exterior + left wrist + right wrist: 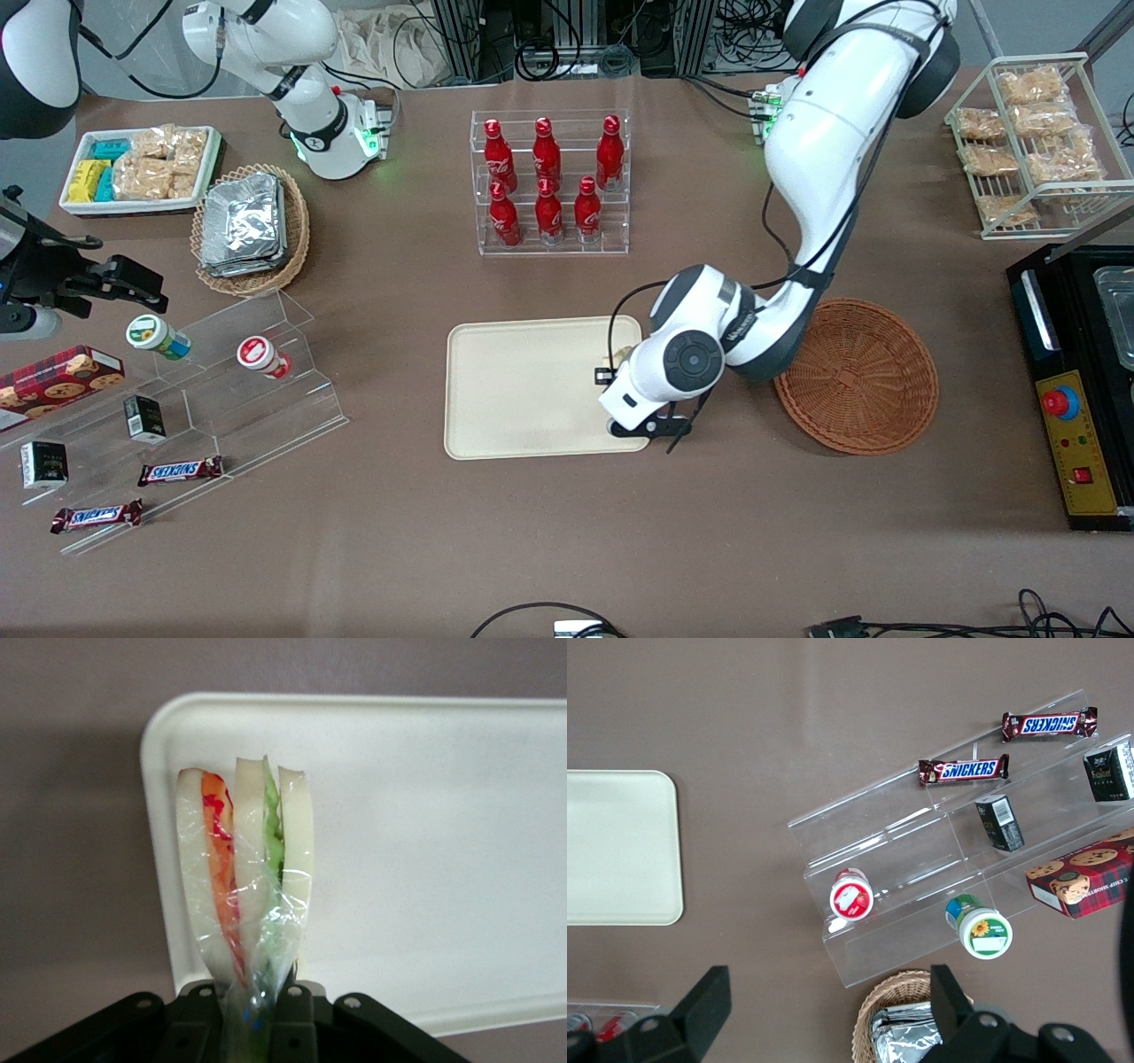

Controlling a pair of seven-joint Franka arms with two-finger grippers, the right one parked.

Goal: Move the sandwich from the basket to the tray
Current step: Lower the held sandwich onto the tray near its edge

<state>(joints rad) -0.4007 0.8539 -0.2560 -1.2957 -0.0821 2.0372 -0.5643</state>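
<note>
My left gripper is shut on the sandwich, a clear-wrapped wedge of white bread with orange-red and green layers. It holds it over the edge of the cream tray that is nearest the basket. In the left wrist view the fingers pinch the wrap at the narrow end of the sandwich, which points out over a corner of the tray. I cannot tell whether it touches the tray. The reddish-brown wicker basket beside the tray, toward the working arm's end, is empty.
A clear rack of red bottles stands farther from the camera than the tray. An acrylic step stand with snacks, a tan basket of foil packs and a white snack tray lie toward the parked arm's end. A black control box and a wire rack stand past the basket.
</note>
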